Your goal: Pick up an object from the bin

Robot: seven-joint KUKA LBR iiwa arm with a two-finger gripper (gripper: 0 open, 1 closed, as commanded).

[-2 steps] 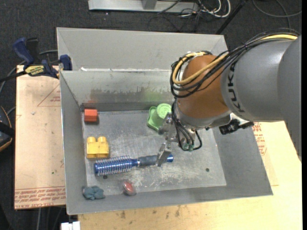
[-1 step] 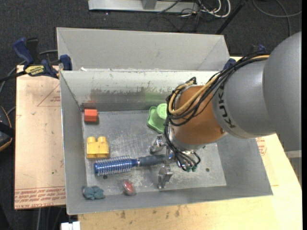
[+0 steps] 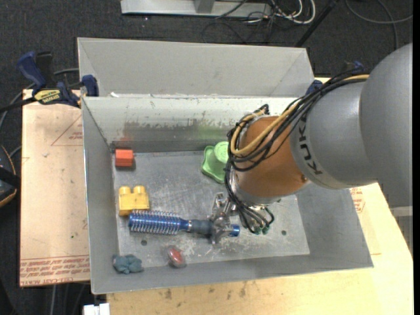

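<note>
Gripper [image 3: 223, 227] at blue brush [image 3: 157, 224] handle, opening unclear | green object [image 3: 214, 161] beyond | yellow block [image 3: 132, 199] left

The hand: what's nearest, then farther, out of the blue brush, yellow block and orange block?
1. blue brush: its handle end is right at the hand, near the front.
2. yellow block: left side, just behind the brush.
3. orange block: back left corner.

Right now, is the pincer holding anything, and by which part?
Cannot be told. The pincer sits at the handle end of the blue brush, which lies flat.
</note>
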